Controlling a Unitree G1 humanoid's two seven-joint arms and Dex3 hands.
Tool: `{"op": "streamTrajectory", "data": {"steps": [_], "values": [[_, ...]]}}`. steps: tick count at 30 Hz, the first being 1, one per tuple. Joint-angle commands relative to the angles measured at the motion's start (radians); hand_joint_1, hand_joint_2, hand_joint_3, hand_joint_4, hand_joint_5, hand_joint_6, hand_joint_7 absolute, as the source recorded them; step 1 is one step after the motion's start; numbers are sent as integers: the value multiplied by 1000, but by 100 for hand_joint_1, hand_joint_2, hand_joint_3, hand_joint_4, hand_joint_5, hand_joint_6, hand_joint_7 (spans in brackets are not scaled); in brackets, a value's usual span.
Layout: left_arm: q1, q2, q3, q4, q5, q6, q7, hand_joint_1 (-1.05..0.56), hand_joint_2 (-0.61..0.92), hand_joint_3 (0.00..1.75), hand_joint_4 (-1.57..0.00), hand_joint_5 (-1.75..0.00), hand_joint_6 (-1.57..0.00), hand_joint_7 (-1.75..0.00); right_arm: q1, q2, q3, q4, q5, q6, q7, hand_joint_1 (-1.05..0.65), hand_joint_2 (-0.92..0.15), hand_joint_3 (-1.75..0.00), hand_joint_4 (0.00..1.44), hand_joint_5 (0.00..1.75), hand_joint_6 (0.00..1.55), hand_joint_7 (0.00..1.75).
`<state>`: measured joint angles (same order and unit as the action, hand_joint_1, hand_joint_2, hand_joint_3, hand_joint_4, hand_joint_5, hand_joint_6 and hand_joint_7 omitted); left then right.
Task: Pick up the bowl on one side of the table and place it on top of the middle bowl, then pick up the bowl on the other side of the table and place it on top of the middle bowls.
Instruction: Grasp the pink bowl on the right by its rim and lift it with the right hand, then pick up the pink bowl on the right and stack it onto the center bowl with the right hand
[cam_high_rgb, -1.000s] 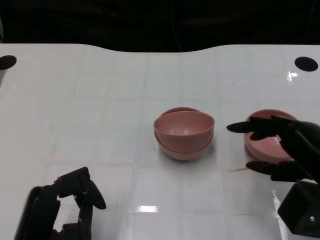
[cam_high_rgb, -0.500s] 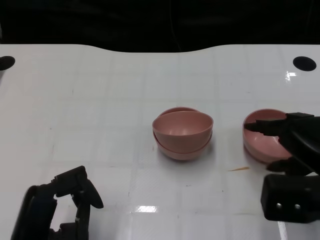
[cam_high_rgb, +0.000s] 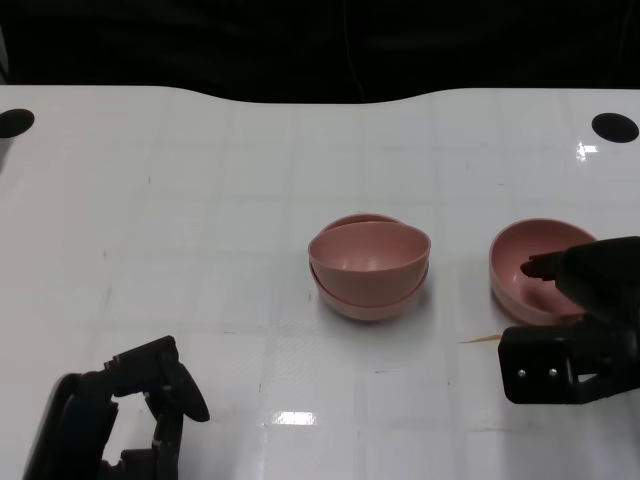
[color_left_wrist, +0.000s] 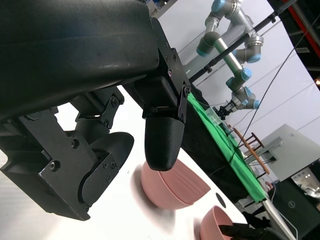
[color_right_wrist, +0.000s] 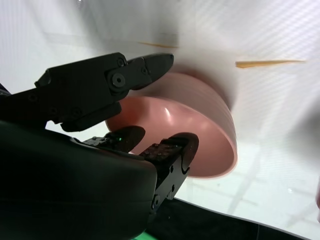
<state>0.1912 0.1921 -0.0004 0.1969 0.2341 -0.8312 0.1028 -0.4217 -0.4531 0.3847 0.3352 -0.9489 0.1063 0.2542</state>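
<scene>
stacking is half done, judging from how things lie: the middle stack (cam_high_rgb: 368, 270) at table centre already shows two pink bowls nested, the upper one sitting slightly tilted in the lower. the right bowl (cam_high_rgb: 535, 270) is the one left; it rests on the white table (cam_high_rgb: 200, 200) to the right of the stack, well apart from it, not yet lifted.

right hand (cam_high_rgb: 585, 320) is at that bowl from the near-right side. in the right wrist view its fingers (color_right_wrist: 145, 67) straddle the near rim, one finger reaching over the outer wall, others dipping inside the bowl. fingers are wide open about the rim, not yet pinching it.

left hand (cam_high_rgb: 130, 415) sits low at near left, fingers closed, holding nothing, far from all bowls.

a thin tan sliver (cam_high_rgb: 480, 339) lies on the table just near of the right bowl.

remaining, as a judgement: secure the grip on the rim, lift, carry left over the stack, set down on top. the tilt of the upper bowl may make the third seat unevenly.
</scene>
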Motion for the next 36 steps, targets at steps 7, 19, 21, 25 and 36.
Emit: {"op": "streamTrajectory", "data": {"steps": [7,19,21,25,36], "values": [[9,10,4,-7,11,-8,-8,-3,29,155,-85,-173,-82,-153,-123,-5,67,229,49,-100,-25,-33,-92,-9,104,24,84,11],[7,12,7,-4,15,1,-11,-3,28,155,-86,-172,-83,-151,-127,-23,33,271,132,-284,-341,-13,-91,-18,82,164,133,18],[5,13,8,-1,15,-4,-12,-3,28,155,-86,-172,-83,-151,-123,-27,22,240,136,-299,-383,-13,-85,-29,84,171,111,67],[3,13,8,2,15,-9,-12,-2,28,155,-86,-172,-83,-151,-116,-32,15,196,138,-294,-398,-13,-62,-72,87,174,93,103],[0,11,7,3,17,-2,-12,-3,28,156,-87,-171,-83,-151,-130,-8,-28,50,174,-314,-385,-14,-41,-101,93,175,75,154]]}}
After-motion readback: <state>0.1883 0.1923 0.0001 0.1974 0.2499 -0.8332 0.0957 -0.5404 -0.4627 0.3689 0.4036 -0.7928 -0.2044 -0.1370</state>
